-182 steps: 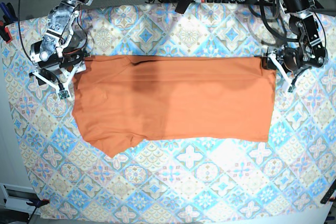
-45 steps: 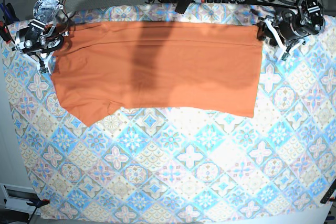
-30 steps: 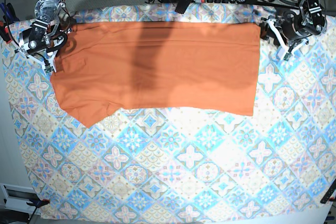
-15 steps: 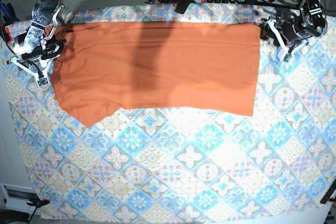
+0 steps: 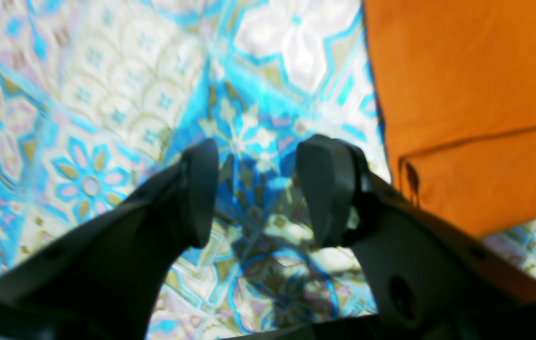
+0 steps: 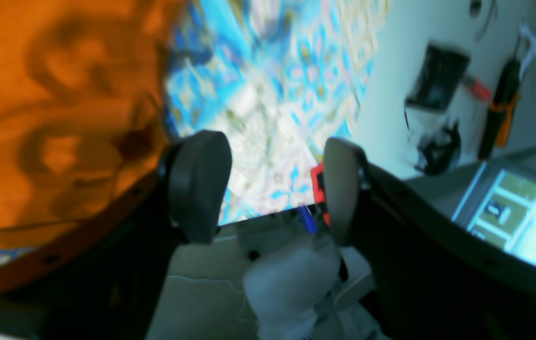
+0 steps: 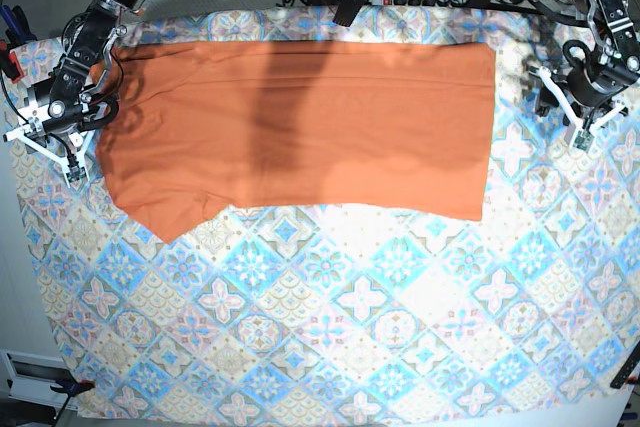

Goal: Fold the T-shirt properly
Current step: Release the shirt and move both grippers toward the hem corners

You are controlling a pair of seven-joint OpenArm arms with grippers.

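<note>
Orange shirt (image 7: 300, 127): is being shown spread flat on the far half of the tablecloth (image 7: 330, 317), a long folded band running from left to right in the base view, with a sleeve point hanging down at its lower left corner.

Right gripper (image 7: 45, 137): is being seen at the left edge of the base view, just off the shirt's left end; its two dark fingers (image 6: 199, 184) are being held apart, with nothing between them but tablecloth and table edge.

Right wrist view: orange cloth (image 6: 50, 113) is being shown beside the left finger, wrinkled and blurred; whether the finger is touching it cannot be told.

Shadow: a darker band is being cast down the shirt left of its middle.

Left gripper (image 7: 575, 112): is being seen at the right edge of the base view, apart from the shirt's right end; its fingers (image 5: 327, 189) are being held spread over bare tablecloth (image 5: 107, 94), gripping nothing.

Left wrist view: the shirt's folded corner (image 5: 475, 118) is being shown just right of the right finger, layers stacked.
</note>
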